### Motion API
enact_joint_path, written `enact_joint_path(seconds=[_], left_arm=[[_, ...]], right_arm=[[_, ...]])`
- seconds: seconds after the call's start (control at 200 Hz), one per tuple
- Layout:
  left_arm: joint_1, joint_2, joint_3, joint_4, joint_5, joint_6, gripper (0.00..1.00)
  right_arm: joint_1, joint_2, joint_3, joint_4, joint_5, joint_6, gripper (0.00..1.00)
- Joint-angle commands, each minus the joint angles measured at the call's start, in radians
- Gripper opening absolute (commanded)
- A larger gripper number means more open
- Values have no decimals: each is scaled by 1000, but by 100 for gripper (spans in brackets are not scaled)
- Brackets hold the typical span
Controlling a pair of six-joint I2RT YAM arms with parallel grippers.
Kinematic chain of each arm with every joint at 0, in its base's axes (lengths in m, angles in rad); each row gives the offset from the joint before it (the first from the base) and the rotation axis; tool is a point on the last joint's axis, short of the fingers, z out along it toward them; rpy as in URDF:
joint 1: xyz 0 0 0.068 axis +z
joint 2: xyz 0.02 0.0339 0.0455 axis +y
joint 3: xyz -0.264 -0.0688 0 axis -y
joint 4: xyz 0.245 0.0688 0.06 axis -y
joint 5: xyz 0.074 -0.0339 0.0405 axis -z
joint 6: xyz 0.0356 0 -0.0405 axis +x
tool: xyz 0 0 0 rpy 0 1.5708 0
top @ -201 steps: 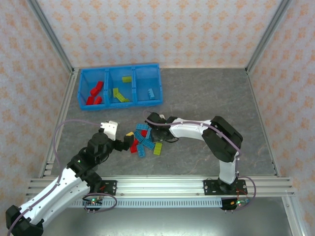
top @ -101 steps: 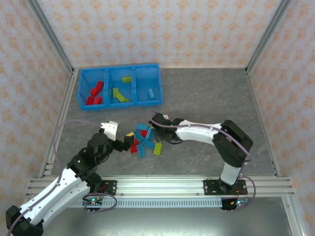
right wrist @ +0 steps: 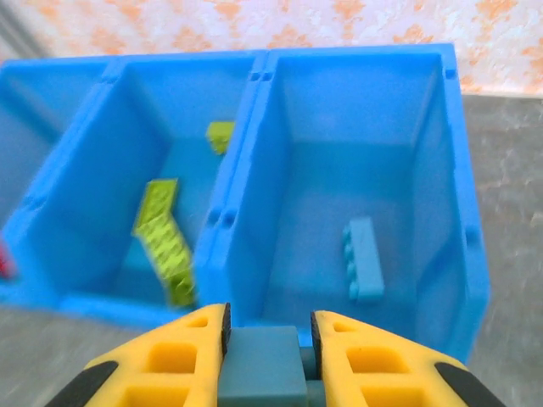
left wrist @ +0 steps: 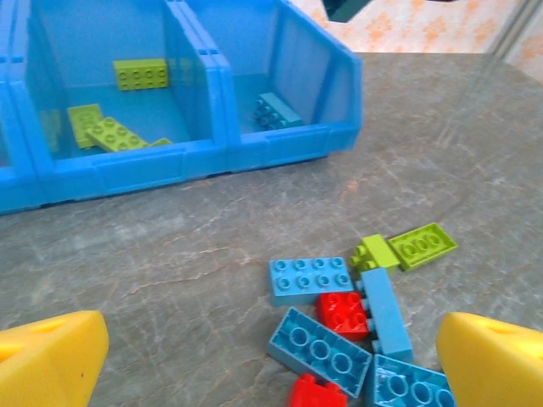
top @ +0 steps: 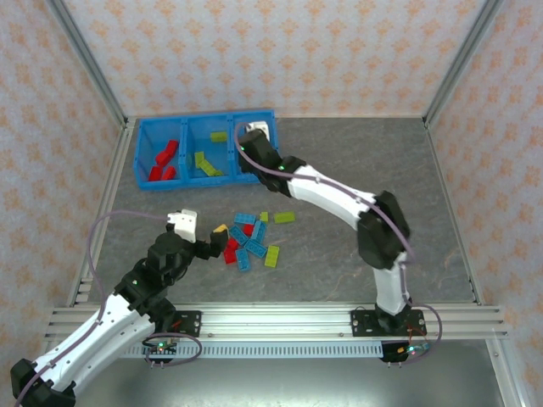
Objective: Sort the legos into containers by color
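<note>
Since a second ago the right claw [top: 253, 142] has left the heap in the middle of the table [top: 365, 161] and now hangs over the right end of the bin [top: 208, 116], with its arm stretched far across the table. From its wrist we see the right claw [right wrist: 265, 337] closed on a blue brick [right wrist: 263, 366], held between the yellow fingers [right wrist: 174, 360] just above the near wall of the bin [right wrist: 246, 199], in front of the right compartment. One pale blue piece [right wrist: 361, 259] already lies in that compartment, green bricks [right wrist: 165, 237] lie in the middle one, and red bricks [top: 163, 161] in the left one. With the arm gone from the heap, a green plate [top: 284, 218] lies uncovered at the far edge of the loose bricks [top: 253, 242]. The left claw [top: 216, 241] sits about where it was, at the near left of the heap, and from its wrist we see the left claw [left wrist: 271, 365] spread wide, holding nothing, with the loose bricks [left wrist: 339, 314] between its fingertips [left wrist: 51, 360].
</note>
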Motion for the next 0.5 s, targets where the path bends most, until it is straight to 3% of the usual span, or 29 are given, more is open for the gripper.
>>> enact_joint_path(seconds=[0.0,0.075,0.17,0.25,0.36,0.49], left_arm=[[-9,9,18,-44,-113,-20,100],[-9,17,26,-62,-154,-34,100],[-10,25,39,-87,-194,-45,100],[-10,25,41,-88,-208,-42,100],[-9,30,40,-87,-219,-42,100],[-8,34,41,-90,-222,-47,100]], right_arm=[[-39,181,192,-114,81,-67,17],[-57,279,341,-183,40,-58,25],[-59,348,468,-250,9,-55,41],[-59,347,498,-277,-15,-45,45],[-58,262,435,-295,-36,-16,46],[-57,52,207,-251,-125,12,48]])
